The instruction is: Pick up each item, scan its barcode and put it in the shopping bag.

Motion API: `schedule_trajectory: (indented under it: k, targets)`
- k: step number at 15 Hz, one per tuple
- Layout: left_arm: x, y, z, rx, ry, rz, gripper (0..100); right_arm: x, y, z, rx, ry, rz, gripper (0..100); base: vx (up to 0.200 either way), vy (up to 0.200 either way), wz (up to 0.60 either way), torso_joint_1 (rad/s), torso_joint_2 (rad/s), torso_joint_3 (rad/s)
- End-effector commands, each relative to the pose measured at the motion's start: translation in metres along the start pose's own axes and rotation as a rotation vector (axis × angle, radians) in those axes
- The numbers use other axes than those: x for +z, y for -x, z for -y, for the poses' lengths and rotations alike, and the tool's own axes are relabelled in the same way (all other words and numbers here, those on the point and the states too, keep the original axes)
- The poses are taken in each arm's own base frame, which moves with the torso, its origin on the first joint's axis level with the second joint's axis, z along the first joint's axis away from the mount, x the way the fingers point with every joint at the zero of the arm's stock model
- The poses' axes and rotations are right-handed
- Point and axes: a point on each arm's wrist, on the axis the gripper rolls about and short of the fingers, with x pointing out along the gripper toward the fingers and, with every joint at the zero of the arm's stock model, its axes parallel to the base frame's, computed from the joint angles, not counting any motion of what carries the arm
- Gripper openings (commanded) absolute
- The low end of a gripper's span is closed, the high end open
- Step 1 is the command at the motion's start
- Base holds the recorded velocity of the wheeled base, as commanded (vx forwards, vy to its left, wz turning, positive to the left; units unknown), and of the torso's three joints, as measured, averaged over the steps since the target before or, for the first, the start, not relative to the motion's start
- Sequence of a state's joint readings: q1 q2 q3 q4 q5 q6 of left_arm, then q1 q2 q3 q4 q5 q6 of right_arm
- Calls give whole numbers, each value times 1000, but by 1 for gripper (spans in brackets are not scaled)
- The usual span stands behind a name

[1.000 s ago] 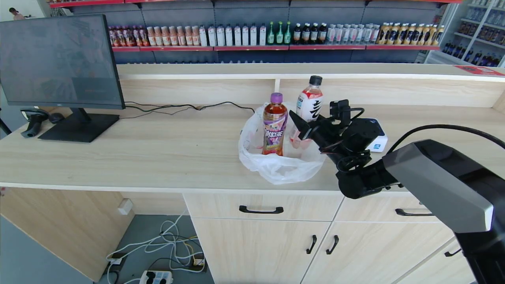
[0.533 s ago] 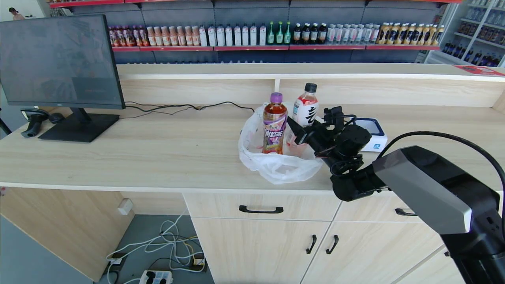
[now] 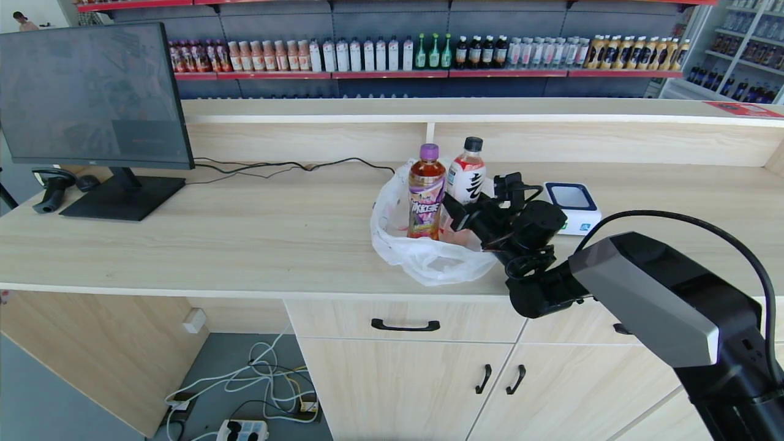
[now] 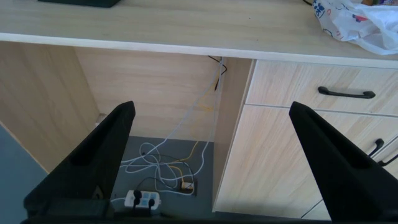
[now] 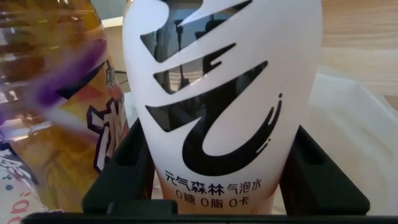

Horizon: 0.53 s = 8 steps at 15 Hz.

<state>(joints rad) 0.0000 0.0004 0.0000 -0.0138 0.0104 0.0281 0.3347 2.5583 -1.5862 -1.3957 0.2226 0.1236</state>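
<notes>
R: right gripper (image 3: 459, 215) clamps white bottle (image 3: 465, 176) | bottle upright in shopping bag (image 3: 429, 264), 3 o'clock of purple-capped bottle (image 3: 426, 196); base hidden | L: left gripper (image 4: 214, 152) spread wide

Black pincer (image 3: 457, 212), black arm (image 3: 539, 293), grey shell (image 3: 640, 306), looping cable (image 3: 674, 213)

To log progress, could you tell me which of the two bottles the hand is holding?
The black-capped white bottle, clamped in the right hand; the purple-capped one stands free.
</notes>
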Motion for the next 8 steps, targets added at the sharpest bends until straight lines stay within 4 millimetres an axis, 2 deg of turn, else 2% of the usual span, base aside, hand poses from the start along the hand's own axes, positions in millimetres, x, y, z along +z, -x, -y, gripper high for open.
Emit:
schedule_trajectory:
  k: [1,5,6,8]
  targets:
    - [0,0,0,0,4,0,100,-2,-1,-6,4,-2,-4,0,0,0,0,0,0,0]
    - [0,0,0,0,7,2,100,-2,-2,-12,10,-6,1,0,0,0,0,0,0,0]
    - [0,0,0,0,7,2,100,-2,-2,-12,8,-6,3,100,0,0,0,0,0,0]
    - [0,0,0,0,5,2,100,1,-4,-12,7,-3,19,100,0,0,0,0,0,0]
